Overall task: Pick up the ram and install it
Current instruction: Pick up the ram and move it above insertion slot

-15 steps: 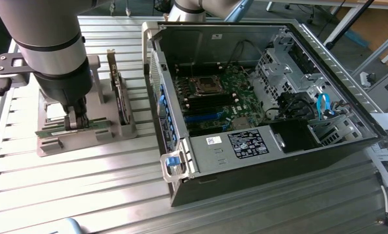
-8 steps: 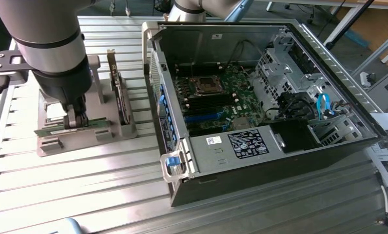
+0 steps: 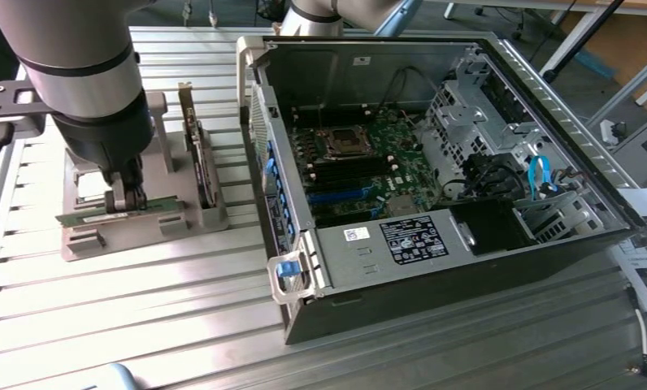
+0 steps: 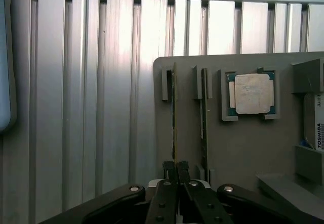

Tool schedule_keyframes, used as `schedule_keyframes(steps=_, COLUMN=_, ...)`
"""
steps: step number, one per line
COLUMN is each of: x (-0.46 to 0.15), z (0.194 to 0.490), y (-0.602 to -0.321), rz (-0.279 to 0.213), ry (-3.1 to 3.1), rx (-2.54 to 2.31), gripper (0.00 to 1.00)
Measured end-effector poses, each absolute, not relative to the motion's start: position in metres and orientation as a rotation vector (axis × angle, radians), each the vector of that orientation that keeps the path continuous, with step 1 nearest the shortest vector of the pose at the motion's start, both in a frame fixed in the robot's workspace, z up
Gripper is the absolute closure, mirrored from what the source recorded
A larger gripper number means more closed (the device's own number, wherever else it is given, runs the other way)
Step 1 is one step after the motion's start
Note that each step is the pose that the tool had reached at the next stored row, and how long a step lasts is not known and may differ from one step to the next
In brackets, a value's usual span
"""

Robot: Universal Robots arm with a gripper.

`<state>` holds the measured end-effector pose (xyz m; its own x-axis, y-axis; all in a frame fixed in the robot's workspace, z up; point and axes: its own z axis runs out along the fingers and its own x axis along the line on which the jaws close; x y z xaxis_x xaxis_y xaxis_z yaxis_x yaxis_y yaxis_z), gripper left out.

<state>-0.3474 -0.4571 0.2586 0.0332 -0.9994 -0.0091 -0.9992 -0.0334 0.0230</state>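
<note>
The ram point(image 3: 96, 218) is a thin green stick held just above the front slot of a grey holder point(image 3: 193, 219) at the exterior view's left. My gripper point(image 3: 126, 203) reaches straight down onto it, its dark fingers point(image 3: 135, 188) pinched on the stick's upper edge. In the wrist view the ram point(image 4: 174, 113) shows edge-on as a narrow line running into my gripper point(image 4: 175, 165), whose fingers are shut on it. The stick has been lifted out of the holder's slot.
A second thin stick point(image 4: 204, 118) stands in the neighbouring slot, beside a CPU point(image 4: 250, 93) and a hard drive point(image 4: 319, 125). A dark expansion card point(image 3: 201, 158) stands upright behind. The open computer case point(image 3: 335, 325) with its motherboard point(image 3: 367, 162) lies at the exterior view's right.
</note>
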Motion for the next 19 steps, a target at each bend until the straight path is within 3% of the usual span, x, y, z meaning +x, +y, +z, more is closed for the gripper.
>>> schedule_keyframes(steps=19, x=-0.3473, z=0.2669, y=-0.4571, rz=-0.035, ry=-2.177, rx=2.251, gripper=0.88)
